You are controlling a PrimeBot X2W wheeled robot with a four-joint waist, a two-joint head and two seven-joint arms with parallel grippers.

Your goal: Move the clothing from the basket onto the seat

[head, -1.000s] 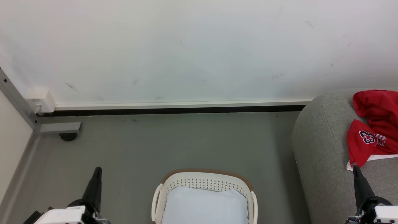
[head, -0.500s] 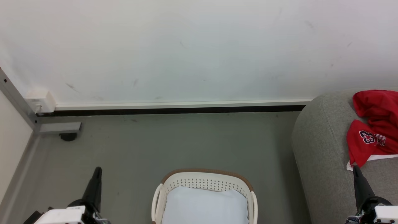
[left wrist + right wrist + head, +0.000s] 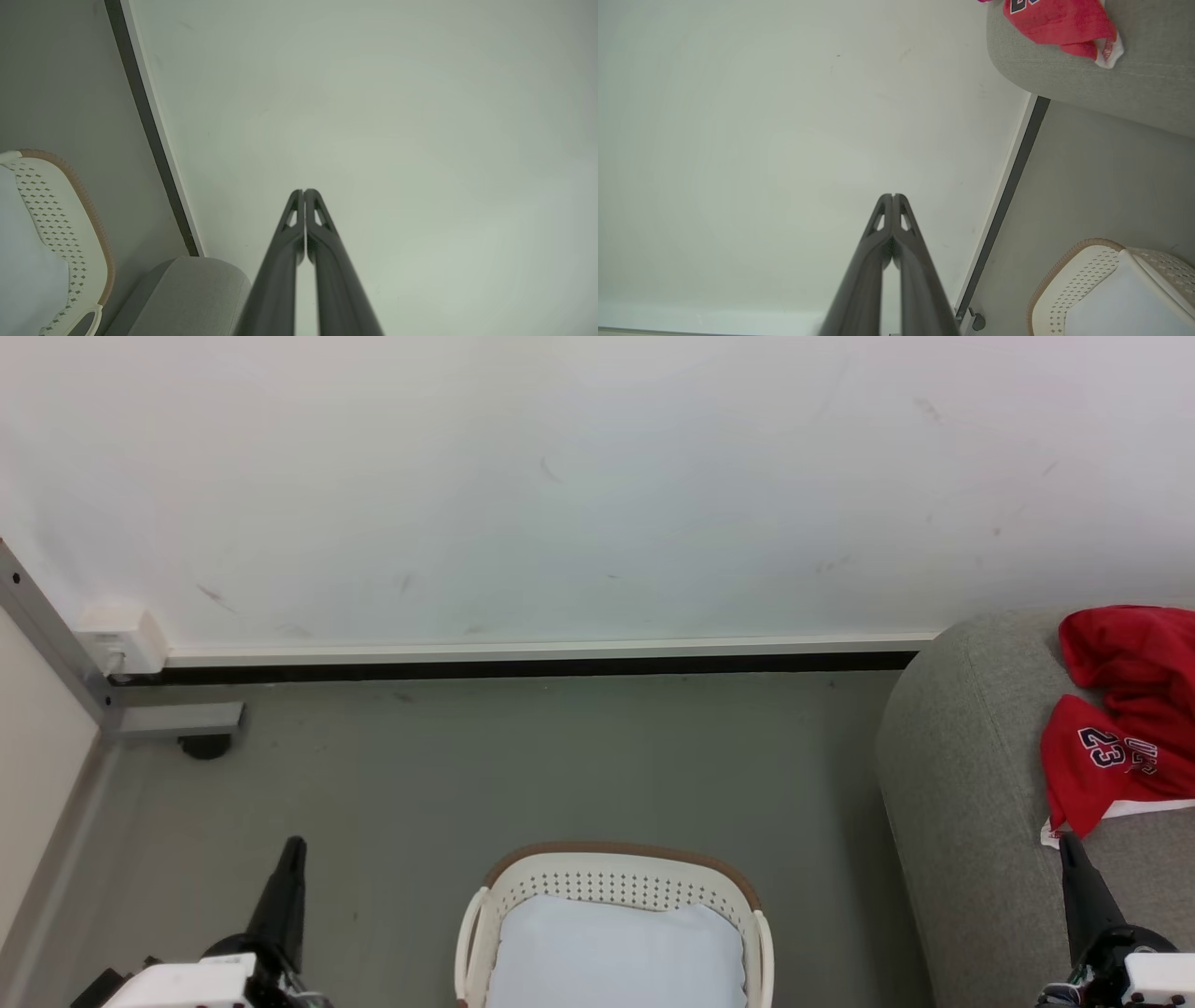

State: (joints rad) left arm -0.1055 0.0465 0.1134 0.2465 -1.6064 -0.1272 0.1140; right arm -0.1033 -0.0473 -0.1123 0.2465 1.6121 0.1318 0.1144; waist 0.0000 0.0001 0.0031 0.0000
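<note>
Clothing [image 3: 1120, 663] still on the seat [image 3: 962, 784]

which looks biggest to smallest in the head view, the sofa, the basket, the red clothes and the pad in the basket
1. sofa
2. basket
3. red clothes and pad: about alike, and the picture's edge cuts both off, so no ranking between them.

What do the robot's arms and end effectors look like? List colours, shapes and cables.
The left end effector and right end effector each have two long, dark, matte fingers tapering to rounded tips, with small triangular cut-outs near the tips. Behind each sits a white, boxy wrist housing, with thin wires beside it.
</note>
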